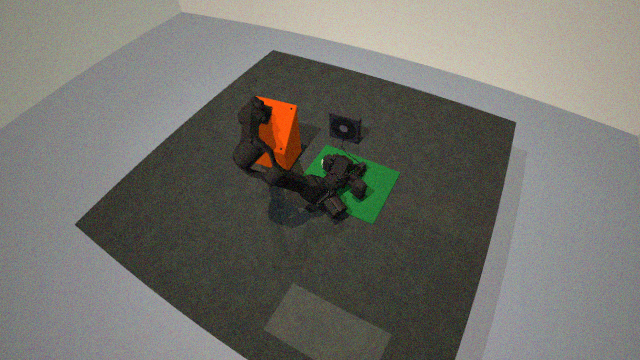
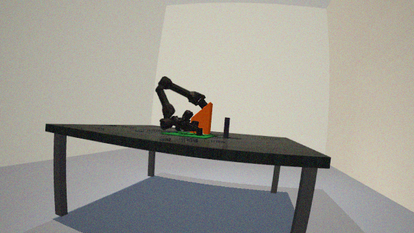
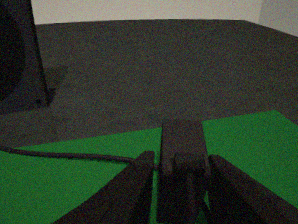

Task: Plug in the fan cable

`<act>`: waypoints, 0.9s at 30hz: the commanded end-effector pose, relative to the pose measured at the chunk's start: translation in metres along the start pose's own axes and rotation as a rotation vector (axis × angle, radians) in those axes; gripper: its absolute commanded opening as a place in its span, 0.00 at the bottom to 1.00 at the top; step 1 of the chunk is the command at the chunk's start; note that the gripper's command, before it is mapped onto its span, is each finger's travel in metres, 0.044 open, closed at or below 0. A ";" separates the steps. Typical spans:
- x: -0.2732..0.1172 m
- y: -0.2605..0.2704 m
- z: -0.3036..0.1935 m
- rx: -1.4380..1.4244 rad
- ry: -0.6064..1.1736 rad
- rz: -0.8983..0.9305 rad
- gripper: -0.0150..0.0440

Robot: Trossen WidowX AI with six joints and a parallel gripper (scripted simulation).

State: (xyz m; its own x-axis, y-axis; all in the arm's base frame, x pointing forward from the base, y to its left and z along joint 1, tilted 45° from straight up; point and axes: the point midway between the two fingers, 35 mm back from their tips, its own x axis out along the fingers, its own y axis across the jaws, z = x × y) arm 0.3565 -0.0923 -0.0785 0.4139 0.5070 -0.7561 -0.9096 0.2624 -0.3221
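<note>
Dark desk (image 1: pixel 200 240) (image 2: pixel 194 149) (image 3: pixel 150 75), pale walls (image 1: pixel 450 35) (image 2: pixel 242 65) (image 3: pixel 150 10). My arm (image 1: pixel 248 145) (image 2: pixel 179 90) arches low; end effector (image 1: pixel 359 169) (image 2: pixel 199 131) (image 3: pixel 180 161) slightly open around the plug (image 3: pixel 187 162), fan (image 1: pixel 352 134) (image 2: pixel 226 127) (image 3: pixel 30 75) toward 10 o'clock.

The black, jointed robot arm (image 1: pixel 247 140) (image 2: pixel 179 90) is folded, its upper bend raised and wrist section low. The black parallel-jaw gripper (image 1: pixel 362 171) (image 2: pixel 199 131) (image 3: pixel 180 161) is partly open; its two tapered fingers stand apart, with a narrow gap between them.

Gripper fingers stand parted on either side of a dark block (image 3: pixel 183 137) above the green board (image 3: pixel 250 145); left of the block, a dark cable (image 3: pixel 75 156) crosses the board.
</note>
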 end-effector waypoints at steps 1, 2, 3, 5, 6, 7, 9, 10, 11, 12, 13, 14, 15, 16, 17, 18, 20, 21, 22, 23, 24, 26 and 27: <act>0.000 0.000 0.000 0.000 0.000 0.000 0.49; 0.000 0.000 0.000 0.000 0.000 0.000 0.49; 0.000 0.000 0.000 0.000 0.000 0.000 0.49; 0.000 0.000 0.000 0.000 0.000 0.000 0.49; 0.000 0.000 0.000 0.000 0.000 0.000 0.49; 0.000 0.000 0.000 0.000 0.000 0.000 0.49; 0.000 0.000 0.000 0.000 0.000 0.000 0.49; 0.000 0.000 0.000 0.000 0.000 0.000 0.49; 0.000 0.000 0.000 0.000 0.000 0.000 0.49; 0.000 0.000 0.000 0.000 0.000 0.000 0.49; 0.000 0.000 0.000 0.000 0.000 0.000 0.49; 0.000 0.000 0.000 0.000 0.000 0.000 0.49; 0.000 0.000 0.000 0.000 0.000 0.000 0.49; 0.000 0.000 0.000 0.000 0.000 0.000 0.49; 0.000 0.000 0.000 0.000 0.000 0.000 0.49; 0.000 0.000 0.000 0.000 0.000 0.000 0.49; 0.000 0.000 0.000 0.000 0.000 0.000 0.49; 0.000 0.000 0.000 0.000 0.000 0.000 0.49; 0.000 0.000 0.000 0.000 0.000 0.000 0.49; -0.001 0.000 0.000 0.000 0.000 0.000 0.49; -0.002 0.000 0.001 0.000 0.000 0.000 0.49; -0.008 -0.001 0.002 0.000 0.001 0.000 0.49; -0.011 -0.002 0.004 0.000 0.001 0.000 0.49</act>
State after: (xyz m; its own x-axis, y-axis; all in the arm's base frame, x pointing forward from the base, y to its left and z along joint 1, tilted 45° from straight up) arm 0.3552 -0.0927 -0.0750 0.4114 0.5081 -0.7567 -0.9106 0.2647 -0.3173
